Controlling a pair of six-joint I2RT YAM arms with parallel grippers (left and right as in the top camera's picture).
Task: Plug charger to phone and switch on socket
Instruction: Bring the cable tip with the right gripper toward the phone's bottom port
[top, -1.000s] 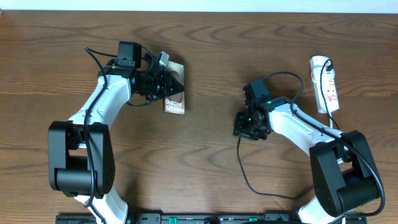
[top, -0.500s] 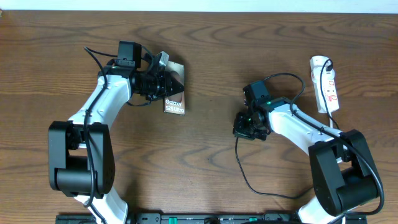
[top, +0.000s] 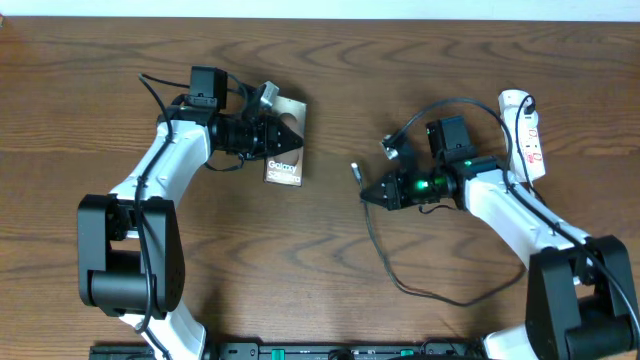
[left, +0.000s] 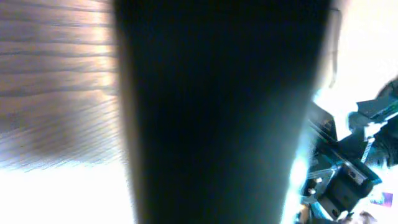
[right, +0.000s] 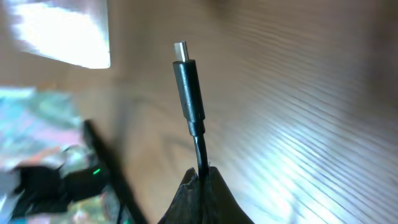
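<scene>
The phone (top: 285, 150), a dark brownish slab with white lettering, is held by my left gripper (top: 282, 131), which is shut on its upper part; it fills the left wrist view as a dark blur (left: 217, 112). My right gripper (top: 372, 192) is shut on the charger cable just behind its plug tip (top: 353, 169), which points toward the back of the table. In the right wrist view the black plug with metal tip (right: 186, 81) sticks up out of my shut fingers (right: 202, 177). The thin black cable (top: 400, 280) loops over the table. The white socket strip (top: 526, 135) lies at the far right.
The wooden table (top: 330, 270) lies under both arms. A black rail (top: 300, 352) runs along the front edge. The strip's black plug (top: 522, 103) sits at its top end, the white cord at its bottom end.
My right gripper has lifted and turned, and now holds the charger plug pointing toward the back of the table. My left gripper has shifted the phone slightly to the right.
</scene>
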